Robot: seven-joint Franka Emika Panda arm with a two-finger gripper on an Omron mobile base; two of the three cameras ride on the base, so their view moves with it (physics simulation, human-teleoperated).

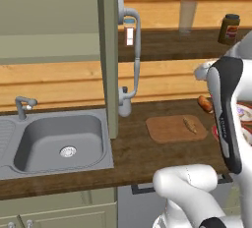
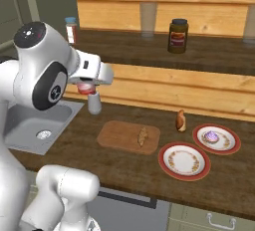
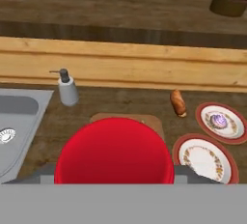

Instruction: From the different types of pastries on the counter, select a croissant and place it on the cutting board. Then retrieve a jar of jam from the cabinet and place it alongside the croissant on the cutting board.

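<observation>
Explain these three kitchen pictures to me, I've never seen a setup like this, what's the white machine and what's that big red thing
The white machine is a robot arm on a driving base, in a computer-rendered kitchen. Two pictures come from cameras behind the arm, one to its left and one to its right. The third looks out from the hand itself.

The big red thing is the jar of jam, seen close up from the hand camera. In the right base view it is the small red jar held in the gripper above the counter.

On the counter lie the cutting board with the croissant on it, two red-rimmed plates, one with a purplish pastry, and a brown pastry beside them. A sink sits to the left, and a dark brown jar stands on the shelf.
</observation>
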